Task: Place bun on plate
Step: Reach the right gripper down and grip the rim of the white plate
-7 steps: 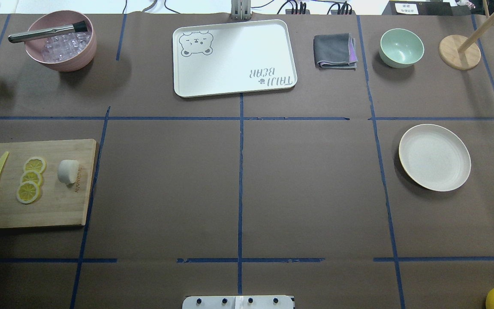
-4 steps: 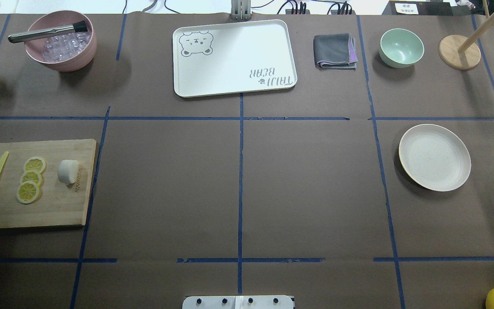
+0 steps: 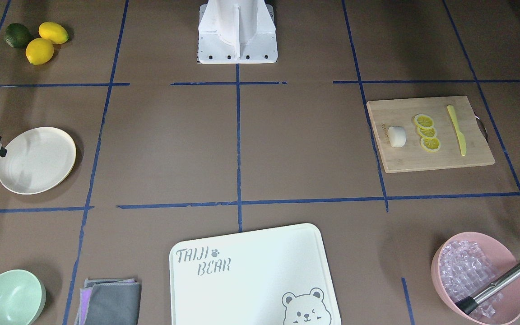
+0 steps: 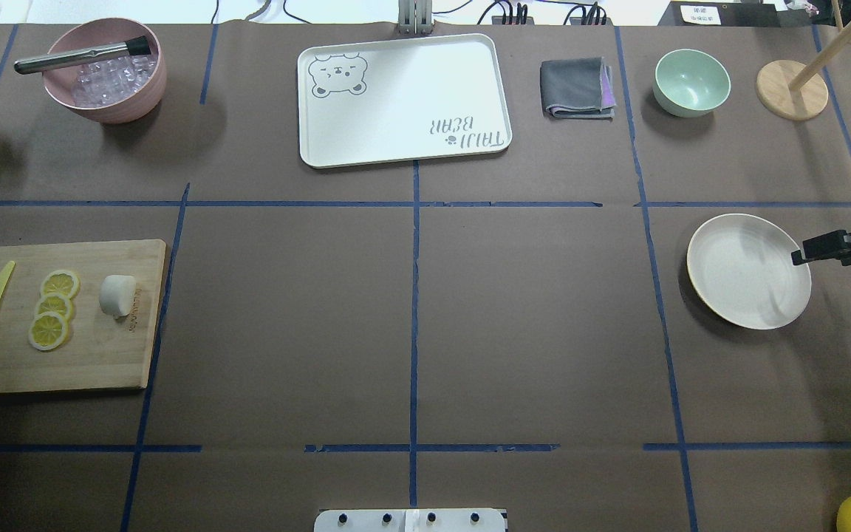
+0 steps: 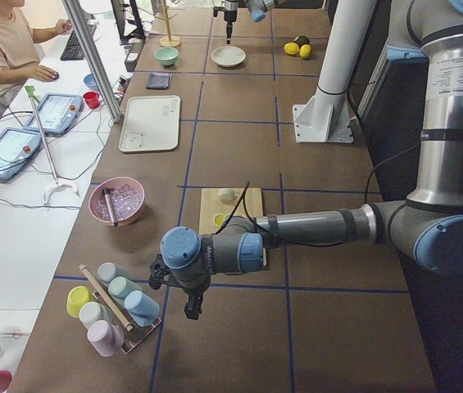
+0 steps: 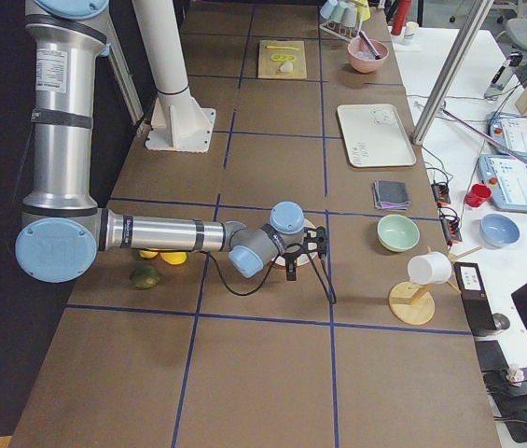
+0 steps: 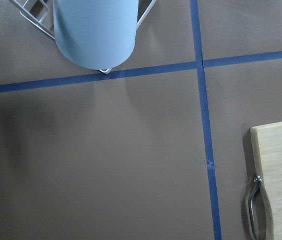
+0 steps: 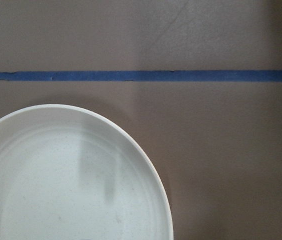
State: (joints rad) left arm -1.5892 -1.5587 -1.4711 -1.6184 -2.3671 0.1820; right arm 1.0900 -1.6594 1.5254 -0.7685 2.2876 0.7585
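Pick-up not yet begun: bun [image 4: 117, 295] lying well apart from plate [image 4: 728, 295]. Right end effector [image 4: 798, 257] hovering at plate's rim, finger spread indiscernible. Next: grasping the plate.

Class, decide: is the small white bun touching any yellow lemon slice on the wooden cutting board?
Apart. The overhead view shows bare wooden cutting board between the white bun and the yellow lemon slices.

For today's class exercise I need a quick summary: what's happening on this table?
The bun lies untouched on the cutting board beside the lemon slices. The plate is empty; the right pincer hovers at its outer edge. The left pincer hangs beyond the board's end, near a rack of cups.
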